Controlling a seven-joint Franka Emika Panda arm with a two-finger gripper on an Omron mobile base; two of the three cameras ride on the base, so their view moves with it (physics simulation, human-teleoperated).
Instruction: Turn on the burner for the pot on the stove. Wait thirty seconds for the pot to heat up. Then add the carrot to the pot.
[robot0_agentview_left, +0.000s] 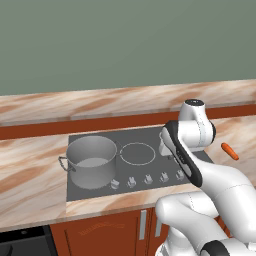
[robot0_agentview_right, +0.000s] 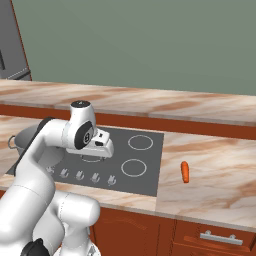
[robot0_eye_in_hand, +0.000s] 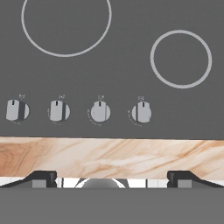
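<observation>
Above the stove, the pincer hangs wide open and empty facing the knobs, so burner-lighting seems in hand: next, probably choose the knob for the pot, carrot waiting on the worktop.

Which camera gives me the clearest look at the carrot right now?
The right base view: the carrot lies whole and unblocked on the counter, right of the stove. The left base view catches it smaller, near the right edge beside the arm. The hand view looks at the knobs and front counter edge.
</observation>
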